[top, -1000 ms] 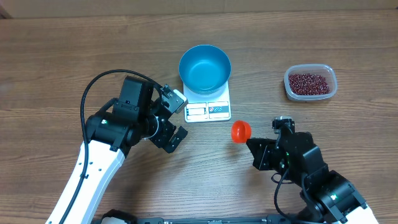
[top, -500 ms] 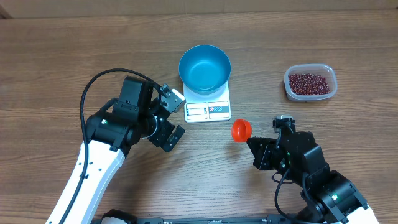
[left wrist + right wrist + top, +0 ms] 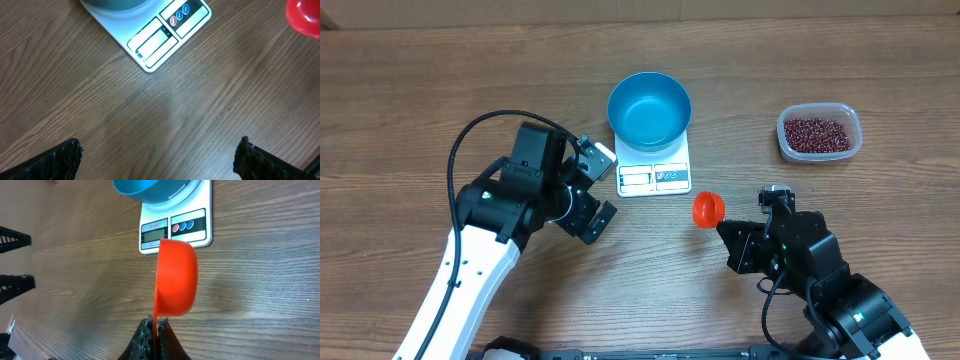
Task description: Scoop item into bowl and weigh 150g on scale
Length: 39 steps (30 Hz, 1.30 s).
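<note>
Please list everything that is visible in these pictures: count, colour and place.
round deep blue bowl: one, bright blue, empty, on the scale
flat square white kitchen scale: one, white, table centre
small oval red-brown beans: many, dark red-brown, inside the tub
clear rectangular plastic tub: one, transparent, far right
round orange-red plastic scoop: one, orange-red, beside the scale's near right corner
wooden table: one, brown, under everything
left arm's fingers: two, black, open and empty, left of the scale
right arm's fingers: two, black, shut on the scoop's handle
</note>
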Each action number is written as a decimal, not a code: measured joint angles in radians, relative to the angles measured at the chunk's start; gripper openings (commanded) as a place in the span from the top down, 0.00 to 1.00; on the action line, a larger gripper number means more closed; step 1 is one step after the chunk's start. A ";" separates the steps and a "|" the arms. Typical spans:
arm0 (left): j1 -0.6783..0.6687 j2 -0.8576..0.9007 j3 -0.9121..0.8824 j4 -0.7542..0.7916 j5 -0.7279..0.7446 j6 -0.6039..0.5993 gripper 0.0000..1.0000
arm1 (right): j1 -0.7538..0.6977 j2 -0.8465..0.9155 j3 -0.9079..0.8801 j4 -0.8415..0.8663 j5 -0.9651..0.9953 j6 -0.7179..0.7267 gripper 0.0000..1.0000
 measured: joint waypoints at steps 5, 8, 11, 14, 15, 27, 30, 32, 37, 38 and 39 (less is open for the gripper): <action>0.000 0.000 0.089 -0.062 0.000 -0.001 0.00 | 0.000 0.000 0.000 -0.001 0.000 0.000 0.96; 0.000 0.000 0.116 -0.074 0.000 -0.001 0.01 | 0.000 0.000 0.000 -0.001 0.000 0.000 0.96; 0.000 0.000 0.119 -0.080 0.000 -0.001 0.00 | 0.000 0.000 0.000 -0.001 0.000 0.000 0.96; 0.000 0.000 0.119 -0.082 0.000 -0.001 0.00 | 0.000 0.000 0.000 -0.001 0.000 0.000 0.96; 0.000 0.000 0.119 -0.081 0.000 -0.001 0.00 | 0.000 0.000 0.000 -0.001 0.000 0.001 0.96; 0.000 0.000 0.119 -0.082 0.000 -0.001 0.00 | 0.000 0.000 0.000 -0.002 0.000 0.000 0.96; 0.000 0.000 0.119 -0.082 0.000 -0.001 0.00 | 0.000 0.000 0.000 -0.002 0.000 0.000 0.96; 0.000 0.000 0.119 -0.082 0.000 -0.001 0.00 | 0.000 0.000 0.000 -0.002 0.000 0.000 0.96; 0.000 0.000 0.119 -0.082 0.000 -0.001 0.00 | 0.000 0.000 0.000 -0.002 0.000 0.000 0.96; 0.000 0.000 0.119 -0.082 0.000 -0.001 0.00 | 0.000 0.000 0.000 -0.002 0.000 0.000 0.96; 0.000 0.000 0.119 -0.082 0.000 -0.001 0.00 | 0.000 0.000 0.000 -0.002 0.000 0.000 0.96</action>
